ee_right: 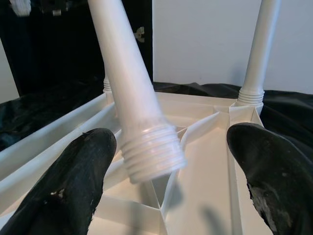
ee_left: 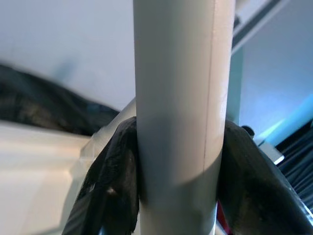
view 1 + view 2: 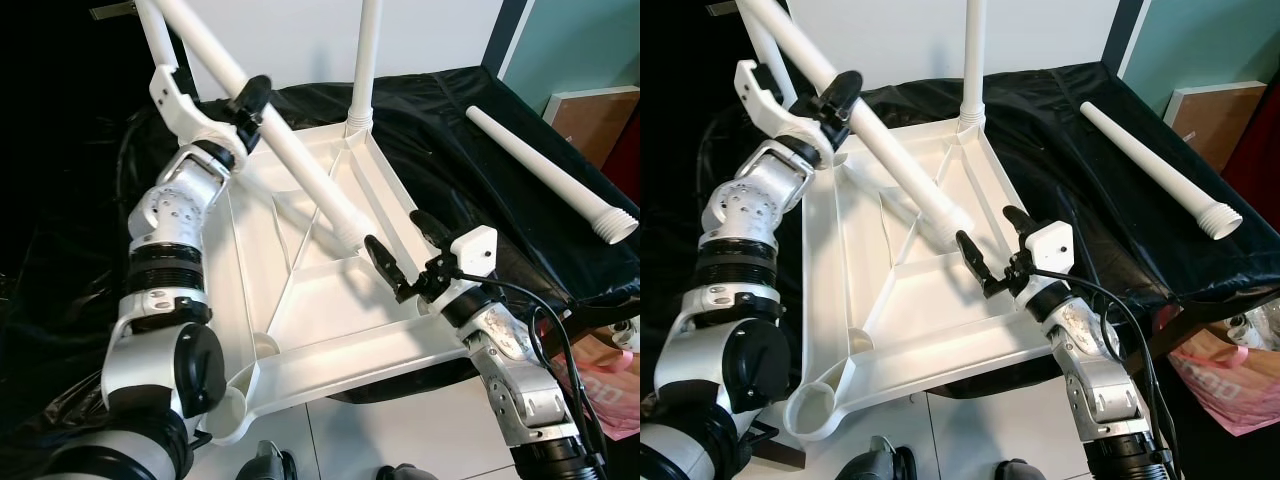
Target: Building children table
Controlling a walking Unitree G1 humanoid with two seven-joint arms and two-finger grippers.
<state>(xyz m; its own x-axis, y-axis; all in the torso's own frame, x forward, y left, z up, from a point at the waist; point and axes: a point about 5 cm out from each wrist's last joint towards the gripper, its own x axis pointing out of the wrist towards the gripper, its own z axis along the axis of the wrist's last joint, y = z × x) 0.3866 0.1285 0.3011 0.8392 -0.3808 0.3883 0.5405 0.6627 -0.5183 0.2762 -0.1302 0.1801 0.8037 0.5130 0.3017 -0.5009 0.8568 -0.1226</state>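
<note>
Black sheeting underlies the upturned tabletop (image 3: 300, 300); left gripper (image 3: 250, 103) pinches the leg (image 3: 290, 160), right gripper (image 3: 405, 255) spread nearby. Steer the threaded end squarely into a corner socket.

1 white tabletop (image 3: 330, 300), upside down. 4 white legs: 2 screwed in upright (image 3: 365, 60) (image 3: 152, 30), 1 held (image 3: 290, 150), 1 loose on black sheet (image 3: 550, 170). 2 grippers (image 3: 248, 103) (image 3: 405, 255).
</note>
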